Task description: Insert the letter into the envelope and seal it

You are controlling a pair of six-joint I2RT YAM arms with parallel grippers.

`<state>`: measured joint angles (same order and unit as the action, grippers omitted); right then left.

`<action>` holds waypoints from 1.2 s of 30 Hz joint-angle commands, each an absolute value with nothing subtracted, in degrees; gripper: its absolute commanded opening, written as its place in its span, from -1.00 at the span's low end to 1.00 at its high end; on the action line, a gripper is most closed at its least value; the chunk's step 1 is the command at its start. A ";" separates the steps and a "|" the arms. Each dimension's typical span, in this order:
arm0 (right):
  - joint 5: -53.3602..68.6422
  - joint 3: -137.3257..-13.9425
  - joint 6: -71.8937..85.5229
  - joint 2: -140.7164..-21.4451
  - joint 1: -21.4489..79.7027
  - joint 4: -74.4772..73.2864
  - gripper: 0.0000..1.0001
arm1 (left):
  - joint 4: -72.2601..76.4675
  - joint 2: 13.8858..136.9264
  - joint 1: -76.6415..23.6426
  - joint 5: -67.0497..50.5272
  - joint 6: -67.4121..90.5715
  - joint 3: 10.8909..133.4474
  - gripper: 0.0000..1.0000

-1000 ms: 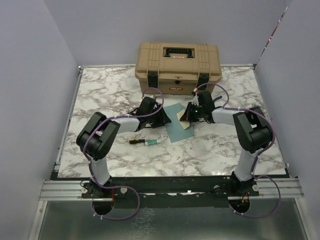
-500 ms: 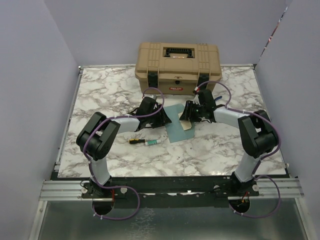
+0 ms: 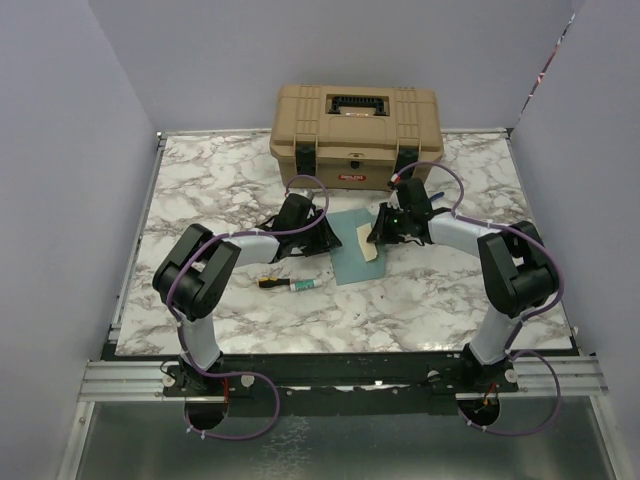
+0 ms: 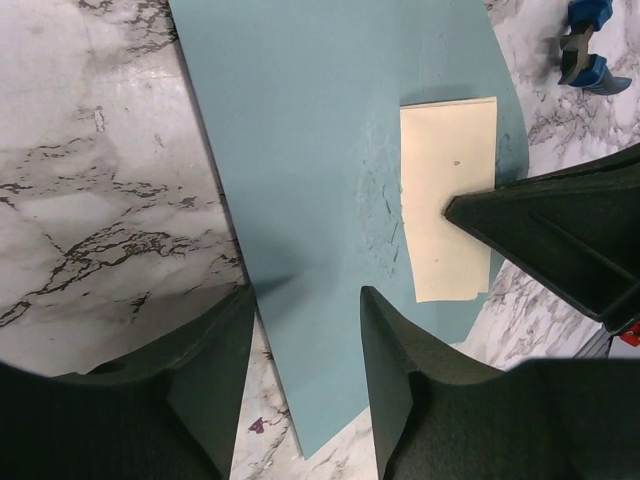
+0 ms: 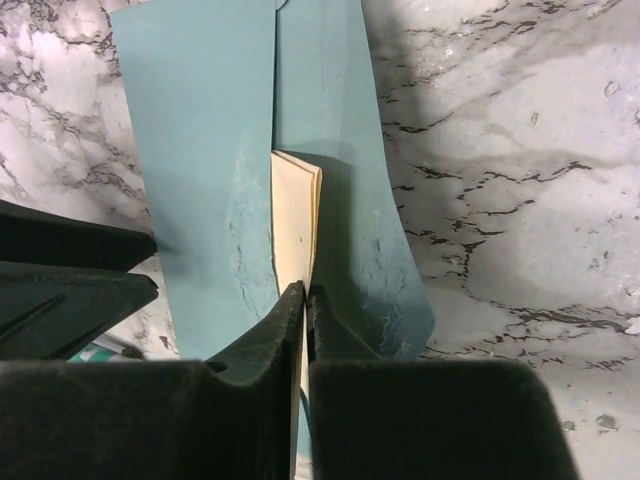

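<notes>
- Your right fingers are pinching the cream letter, which lies over the teal envelope.
- Your left fingers are spread, straddling the envelope's edge on the table.

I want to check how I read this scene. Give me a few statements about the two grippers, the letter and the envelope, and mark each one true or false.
1. The right gripper has its fingers shut on the letter. True.
2. The left gripper is shut. False: its fingers are open, with an edge of the envelope between them.
3. The letter is wholly inside the envelope. False: a cream part of it shows.
4. The tan toolbox stands behind the envelope with its lid down. True.
</notes>
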<state>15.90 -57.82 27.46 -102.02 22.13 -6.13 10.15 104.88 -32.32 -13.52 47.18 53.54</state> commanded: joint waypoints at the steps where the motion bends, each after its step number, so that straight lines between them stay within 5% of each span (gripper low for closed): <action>1: 18.51 -57.91 29.68 -103.35 22.45 -3.84 -0.93 | 4.81 107.73 -32.34 -12.69 45.26 51.55 -0.05; 20: 23.01 -57.92 33.76 -107.82 23.77 1.30 -0.90 | 5.89 108.11 -32.34 -13.71 45.00 51.38 -0.06; 36: 9.72 -59.73 30.73 -101.20 23.76 -6.59 -0.14 | 5.49 105.85 -32.33 -9.40 44.65 50.45 0.08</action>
